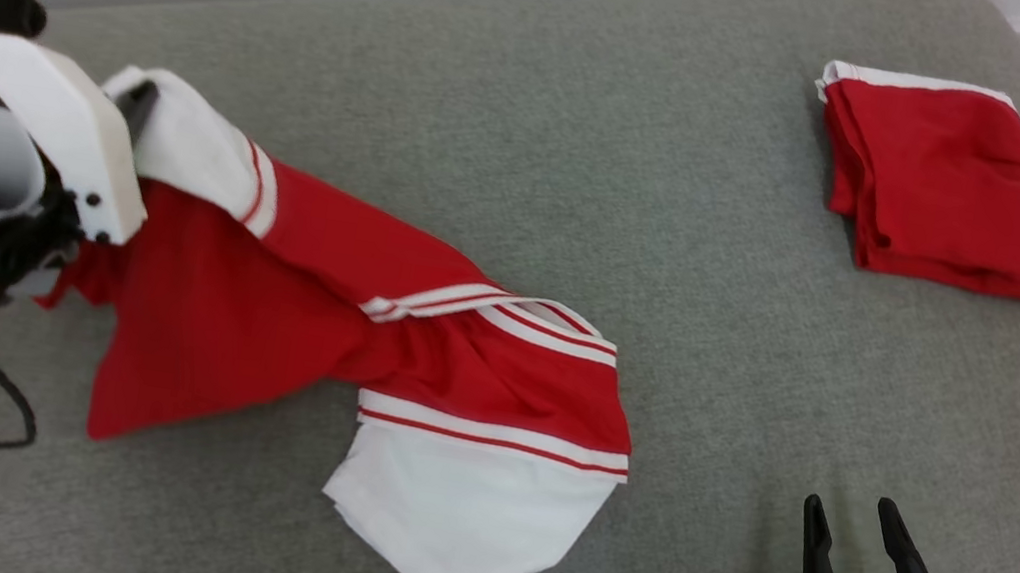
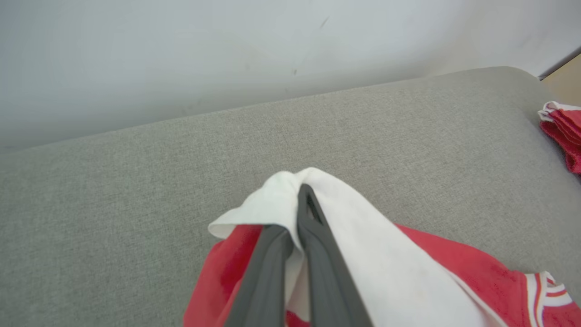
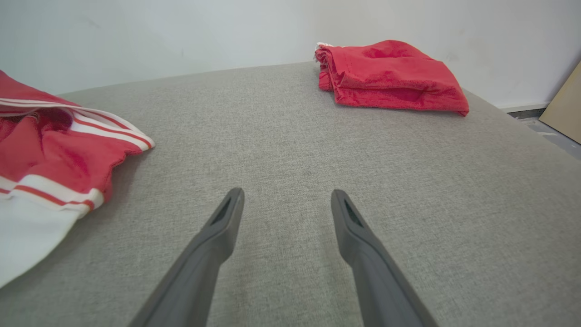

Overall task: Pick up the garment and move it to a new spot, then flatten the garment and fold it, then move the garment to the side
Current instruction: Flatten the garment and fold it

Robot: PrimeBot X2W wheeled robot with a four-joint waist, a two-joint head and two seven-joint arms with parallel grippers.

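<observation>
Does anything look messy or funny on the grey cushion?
Yes. The red-and-white striped garment lies twisted and bunched on the grey fabric cushion, not flat, with one white end pinched in the left gripper. The folded red cloth at the far right looks neat.

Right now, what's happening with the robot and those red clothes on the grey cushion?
The left gripper is shut on a white end of the crumpled red-and-white striped garment, holding that end up while the rest trails across the grey fabric cushion. The right gripper is open and holds nothing, poised over bare cushion. A folded red cloth lies apart at the far right corner. The garment is not yet flattened or folded.
</observation>
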